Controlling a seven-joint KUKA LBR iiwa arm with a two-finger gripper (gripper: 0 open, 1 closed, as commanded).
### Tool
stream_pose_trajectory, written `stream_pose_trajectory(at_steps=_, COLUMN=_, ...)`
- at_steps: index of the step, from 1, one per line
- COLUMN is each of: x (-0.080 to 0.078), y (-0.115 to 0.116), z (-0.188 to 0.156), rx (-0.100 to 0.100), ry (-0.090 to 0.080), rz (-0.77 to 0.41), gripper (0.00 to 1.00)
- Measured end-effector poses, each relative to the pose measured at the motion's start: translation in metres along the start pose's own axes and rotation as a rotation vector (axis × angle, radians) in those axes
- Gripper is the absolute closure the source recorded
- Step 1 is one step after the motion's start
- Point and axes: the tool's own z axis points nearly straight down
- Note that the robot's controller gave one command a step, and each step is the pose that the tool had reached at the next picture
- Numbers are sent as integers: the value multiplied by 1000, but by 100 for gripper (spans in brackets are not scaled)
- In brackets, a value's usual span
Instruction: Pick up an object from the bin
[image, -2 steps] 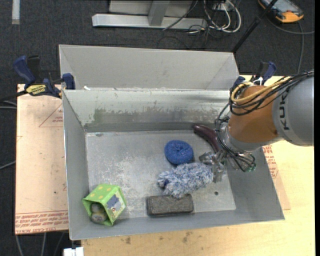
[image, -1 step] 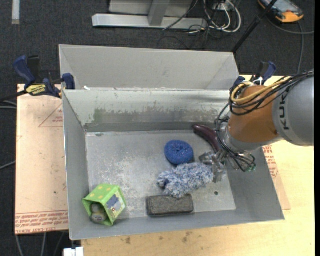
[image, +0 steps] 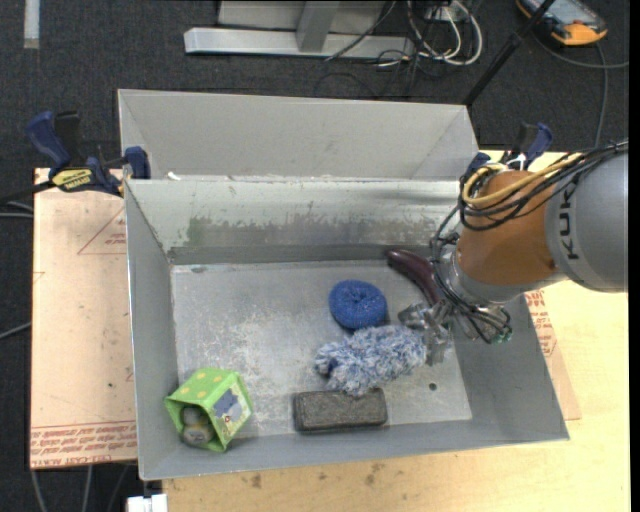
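Down low at right side of bin (image: 300, 215) w/ tool (image: 437, 342) right at near end of blue-white fluffy cloth (image: 365, 358), touching or just above, can't tell which, nor whether apart or together, blue round scrubber (image: 358, 303) just behind cloth, grey block (image: 340, 410) in front.

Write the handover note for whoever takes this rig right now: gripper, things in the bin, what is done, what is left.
Gripper: low in the right part of the grey metal bin, at the right end of the blue-and-white fluffy cloth bundle; a hold cannot be confirmed.
Things: round blue scouring pad just behind the bundle; dark grey rectangular block in front of it; green cube-shaped box front left; dark maroon curved piece back right, by the arm.
Done: nothing lifted.
Left: grasp one thing, likely the bundle, and raise it.
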Motion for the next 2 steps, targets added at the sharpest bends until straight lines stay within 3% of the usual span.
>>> stream_pose_trajectory(at_steps=2, x=0, y=1, z=-21, rx=-1, ry=3, rz=-1, gripper=100)
